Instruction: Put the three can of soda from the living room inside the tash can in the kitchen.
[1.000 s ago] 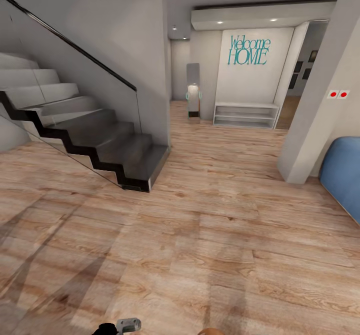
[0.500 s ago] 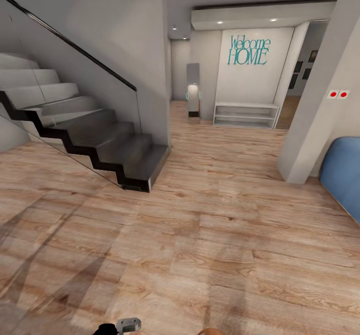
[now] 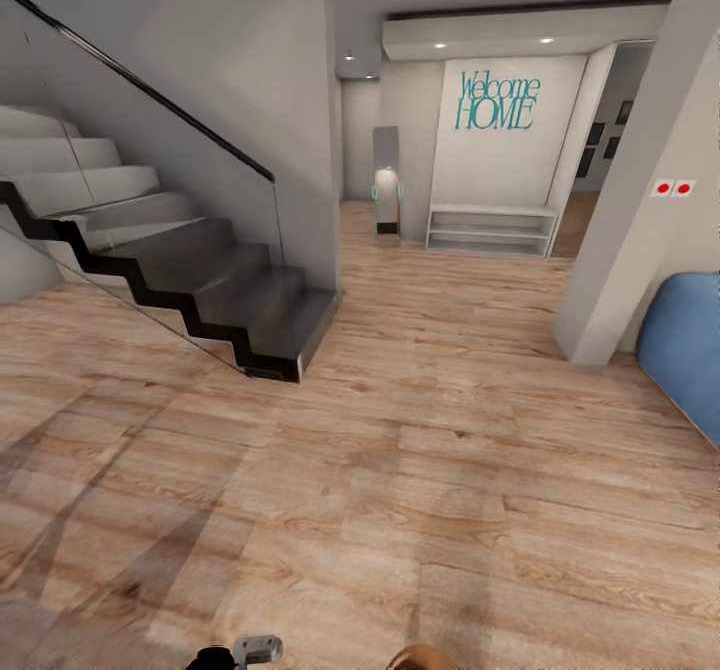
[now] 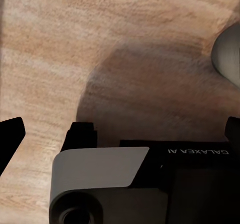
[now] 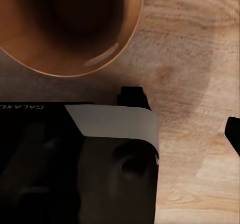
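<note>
The tash can [image 5: 65, 28] sits right under the right wrist camera, its glossy brown bowl open and, as far as it shows, nothing lying inside; a sliver of its brown rim peeks in at the bottom edge of the head view. No soda cans in sight anywhere, so by my read none has gone in and the whole job is ahead. The left gripper [image 4: 120, 129] hangs over bare wood floor [image 3: 420, 470], fingers spread wide with only floor between them. The right gripper [image 5: 185, 114] looks parted too, nothing between its fingers. Beyond them, a hallway: dark staircase [image 3: 190, 280] to the left, "Welcome HOME" sign [image 3: 498, 100] over a white shelf [image 3: 490, 229], a blue seat [image 3: 685, 350] at the right. No kitchen, no living room on show: transit phase, I'd say.
</note>
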